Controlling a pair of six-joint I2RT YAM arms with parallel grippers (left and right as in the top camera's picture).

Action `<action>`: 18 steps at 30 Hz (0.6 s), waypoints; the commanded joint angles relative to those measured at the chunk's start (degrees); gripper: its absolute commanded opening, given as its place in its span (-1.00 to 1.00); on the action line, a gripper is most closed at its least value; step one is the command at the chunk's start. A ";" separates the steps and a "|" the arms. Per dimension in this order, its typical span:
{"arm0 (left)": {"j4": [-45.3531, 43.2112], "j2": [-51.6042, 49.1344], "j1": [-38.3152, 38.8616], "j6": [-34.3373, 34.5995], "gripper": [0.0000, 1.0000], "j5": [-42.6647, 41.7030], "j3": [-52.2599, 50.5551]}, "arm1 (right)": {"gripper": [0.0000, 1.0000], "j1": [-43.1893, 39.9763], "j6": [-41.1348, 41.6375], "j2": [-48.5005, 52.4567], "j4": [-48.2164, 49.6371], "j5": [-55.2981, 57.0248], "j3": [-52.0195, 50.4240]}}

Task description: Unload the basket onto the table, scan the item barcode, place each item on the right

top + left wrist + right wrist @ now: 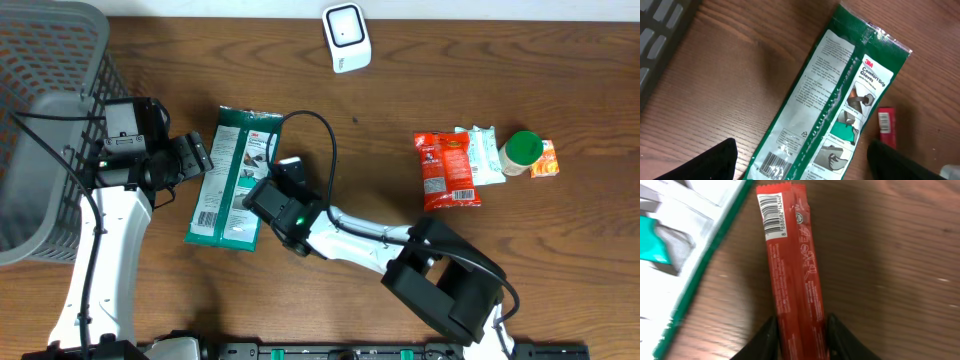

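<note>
Left end effector (802,144) apart above pack (830,100), likely idle, out of the way. Just right of pack, stick (795,270) flat on counter (890,255), one end straddled by right end effector (801,325), barcode end left free, presumably for far scanner (346,37).

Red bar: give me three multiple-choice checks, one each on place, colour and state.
1. The red bar lies: A) in the basket B) on the table beside the glove pack C) on the scanner.
2. The glove pack's border is: A) green B) blue C) yellow.
3. The left jaws are: A) wide open, empty B) shut on the bar C) shut on the pack.

Answers: B, bare wood shows on both sides of the bar; A, green edging frames the pack; A, the fingers stand far apart, gripping nothing.
</note>
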State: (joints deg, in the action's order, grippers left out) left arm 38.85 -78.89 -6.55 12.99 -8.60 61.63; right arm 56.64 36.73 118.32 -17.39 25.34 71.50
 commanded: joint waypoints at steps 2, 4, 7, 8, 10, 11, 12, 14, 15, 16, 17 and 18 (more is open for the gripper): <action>0.13 -0.09 -0.13 -1.18 0.67 0.52 0.33 | -0.60 -3.23 -2.16 -1.25 -3.76 -0.09 0.07; 0.13 -0.09 -0.13 -1.18 0.67 0.52 0.33 | -0.61 -4.85 -3.17 -2.19 -5.11 -2.49 0.07; 0.13 -0.09 -0.13 -1.18 0.67 0.52 0.33 | -0.59 -7.61 -8.83 -3.80 -6.38 -6.99 0.07; 0.13 -0.09 -0.13 -1.18 0.67 0.52 0.33 | -0.57 -8.61 -10.62 -4.33 -7.10 -8.02 0.07; 0.13 -0.09 -0.13 -1.18 0.67 0.52 0.33 | -0.57 -10.36 -13.07 -5.35 -9.01 -8.96 0.07; 0.13 -0.09 -0.13 -1.18 0.67 0.52 0.33 | -0.56 -12.02 -15.26 -6.25 -10.82 -8.94 0.07; 0.13 -0.09 -0.13 -1.18 0.67 0.52 0.33 | -0.56 -12.85 -16.79 -6.62 -11.65 -8.96 0.07; 0.13 -0.09 -0.13 -1.18 0.67 0.52 0.33 | -0.52 -14.47 -20.79 -7.26 -13.14 -8.96 0.07; 0.13 -0.09 -0.13 -1.18 0.67 0.52 0.33 | -0.50 -15.08 -22.62 -7.37 -13.75 -8.96 0.07; 0.13 -0.09 -0.13 -1.18 0.67 0.52 0.33 | -0.49 -15.69 -24.83 -7.37 -14.45 -8.94 0.07; 0.13 -0.09 -0.13 -1.18 0.67 0.52 0.33 | -0.48 -16.20 -26.51 -7.37 -15.02 -8.94 0.07; 0.13 -0.09 -0.13 -1.18 0.67 0.52 0.33 | -0.46 -16.68 -27.82 -7.37 -15.52 -8.94 0.07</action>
State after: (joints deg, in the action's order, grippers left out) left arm 38.85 -78.89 -6.55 12.99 -8.62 61.65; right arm 41.41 17.69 112.31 -31.79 16.91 71.55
